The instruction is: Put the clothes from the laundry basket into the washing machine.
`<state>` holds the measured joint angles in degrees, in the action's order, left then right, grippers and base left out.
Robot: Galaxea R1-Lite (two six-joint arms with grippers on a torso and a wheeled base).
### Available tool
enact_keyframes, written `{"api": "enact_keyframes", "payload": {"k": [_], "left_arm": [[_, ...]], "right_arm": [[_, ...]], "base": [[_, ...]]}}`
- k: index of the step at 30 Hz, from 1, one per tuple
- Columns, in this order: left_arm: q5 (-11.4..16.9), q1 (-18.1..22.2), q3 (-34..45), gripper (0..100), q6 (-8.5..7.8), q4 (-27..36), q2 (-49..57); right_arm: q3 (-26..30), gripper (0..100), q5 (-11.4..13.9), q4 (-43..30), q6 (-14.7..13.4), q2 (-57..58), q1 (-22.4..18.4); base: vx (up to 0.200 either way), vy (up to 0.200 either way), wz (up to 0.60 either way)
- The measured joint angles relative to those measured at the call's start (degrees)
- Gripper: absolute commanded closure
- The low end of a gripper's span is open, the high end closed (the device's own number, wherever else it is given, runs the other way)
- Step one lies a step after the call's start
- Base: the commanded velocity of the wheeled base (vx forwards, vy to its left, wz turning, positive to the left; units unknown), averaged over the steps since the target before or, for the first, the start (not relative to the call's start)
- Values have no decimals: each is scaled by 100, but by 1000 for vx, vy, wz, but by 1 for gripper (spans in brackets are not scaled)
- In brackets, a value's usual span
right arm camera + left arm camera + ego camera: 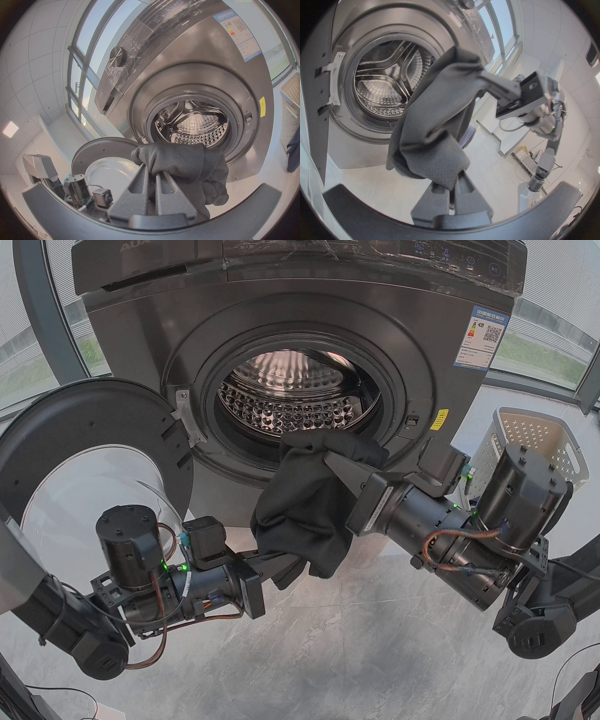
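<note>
A black garment (306, 502) hangs in front of the washing machine's (300, 315) open drum (294, 399), held by both arms. My right gripper (331, 460) is shut on its upper edge, just below the drum opening. In the right wrist view the right gripper (155, 176) pinches the black cloth (184, 162). My left gripper (294, 562) is shut on the garment's lower hem, near the floor side. From the left wrist, the left gripper (453, 184) clamps the grey-looking cloth (434, 125). The white laundry basket (537, 440) stands to the right of the machine.
The round door (87, 446) stands swung open to the left, close beside my left arm. A dark blue cloth (293, 153) hangs over the basket (292, 103). Pale tiled floor (350, 646) lies open in front of the machine.
</note>
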<state>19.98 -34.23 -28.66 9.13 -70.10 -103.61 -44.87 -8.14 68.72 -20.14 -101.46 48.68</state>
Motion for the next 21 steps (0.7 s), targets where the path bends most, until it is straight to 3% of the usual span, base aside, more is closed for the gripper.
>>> {"api": "enact_keyframes", "payload": {"k": [2, 3, 11, 21], "left_arm": [[5, -61, 127, 100, 6, -2, 188], [10, -85, 182, 100, 12, -2, 282], [5, -116, 102, 100, 190, -154, 669], [-291, -91, -354, 100, 408, -240, 717]], "right_arm": [[130, 100, 49, 244, -9, -16, 0], [191, 0, 68, 334, -11, -30, 7], [634, 0, 95, 661, 27, -284, 9], [1556, 0, 234, 817, 104, -377, -28]], "base": [[0, 0, 0], [0, 0, 0], [0, 0, 0], [0, 0, 0]]}}
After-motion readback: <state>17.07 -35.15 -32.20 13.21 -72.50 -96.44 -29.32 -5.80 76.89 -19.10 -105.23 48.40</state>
